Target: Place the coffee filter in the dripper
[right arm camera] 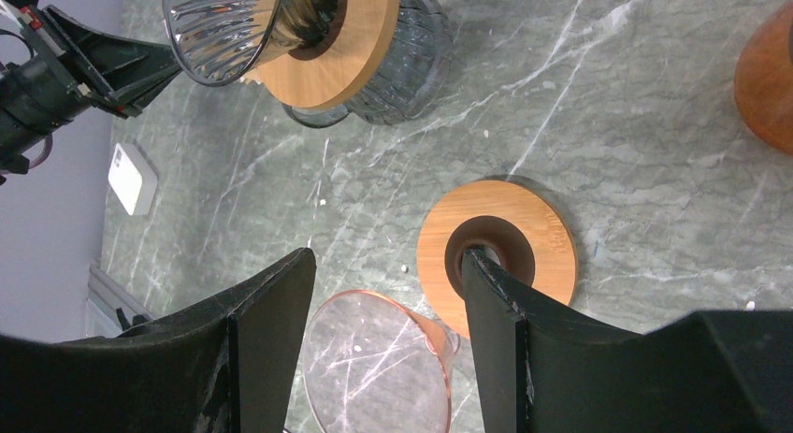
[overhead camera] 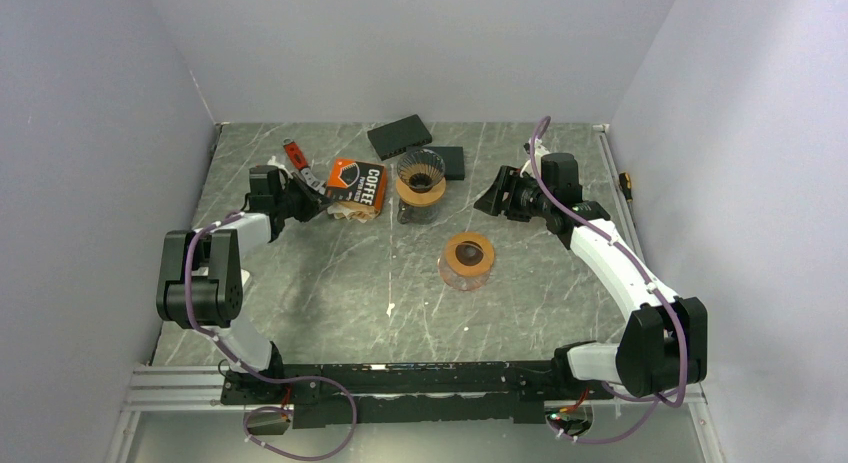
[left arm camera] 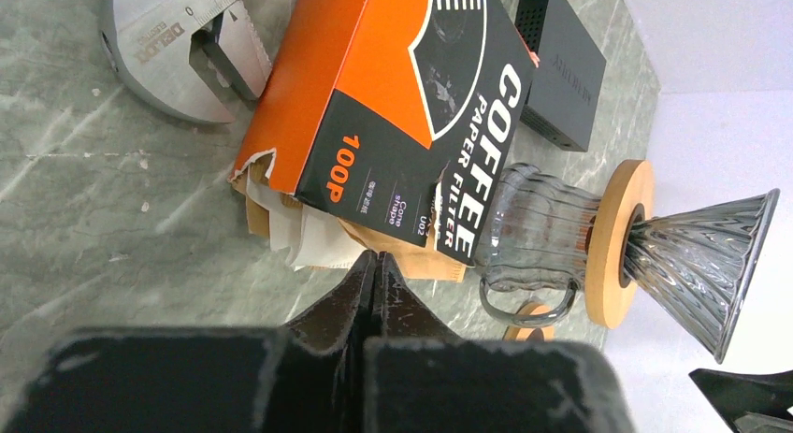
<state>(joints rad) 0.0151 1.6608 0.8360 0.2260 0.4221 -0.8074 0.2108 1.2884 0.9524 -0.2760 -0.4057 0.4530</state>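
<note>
Lab test booth: plain grey walls [overhead camera: 400,43], marble-pattern table [overhead camera: 330,283].

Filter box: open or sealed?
Open. The coffee filter box has a torn end, with paper filters sticking out.

Pictured from above on my remote feed: the left arm [overhead camera: 205,273] and right arm [overhead camera: 620,273], each built of white shells between chunky black joint housings, with a purple cable [overhead camera: 683,353] looped along the links. Both stand on a black base rail [overhead camera: 400,393] fixed to silver aluminium framing. My wrist views show the left gripper [left arm camera: 374,265] and right gripper [right arm camera: 388,265] with matte black, wedge-shaped fingers [right arm camera: 271,311], their edges scuffed pale.
</note>
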